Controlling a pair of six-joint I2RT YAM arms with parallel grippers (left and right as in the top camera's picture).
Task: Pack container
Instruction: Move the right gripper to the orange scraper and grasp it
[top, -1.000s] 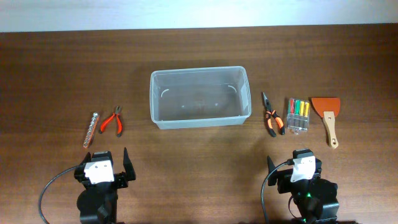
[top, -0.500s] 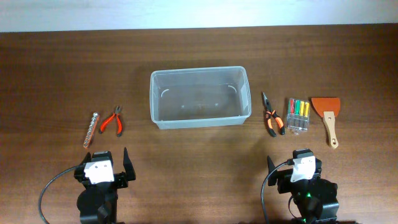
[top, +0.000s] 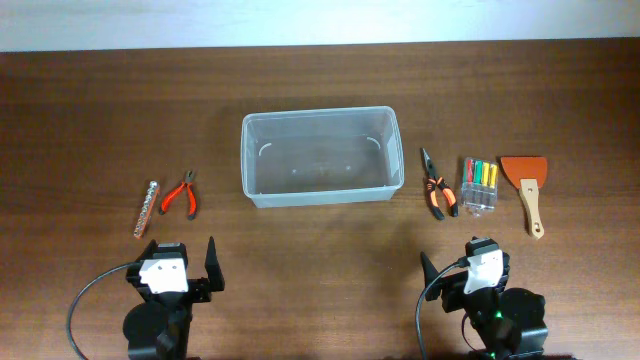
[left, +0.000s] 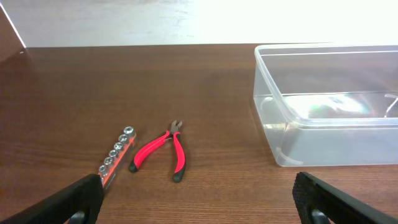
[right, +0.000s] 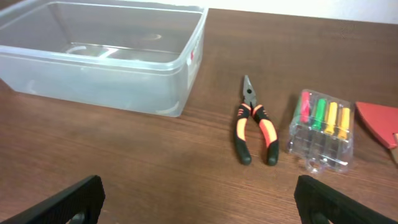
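left gripper (left: 198, 186): jaws spread wide apart, poised over bare wood at the near edge of the table (top: 320, 80), closed on no object.
right gripper (right: 196, 193): jaws equally wide apart, over bare wood near the front edge, gripping no object.
container (top: 318, 196): upright at the table's middle, open top, well apart from both grippers.
left of container: red-handled pliers (top: 180, 195) lying just beside a socket rail (top: 147, 208).
right of container: orange-and-black pliers (top: 437, 187), then a clear case of coloured bits (top: 479, 185), then a scraper (top: 528, 190) with a wooden handle.
writing: a small red mark (right: 193, 55) on the container's end wall, too small to read.
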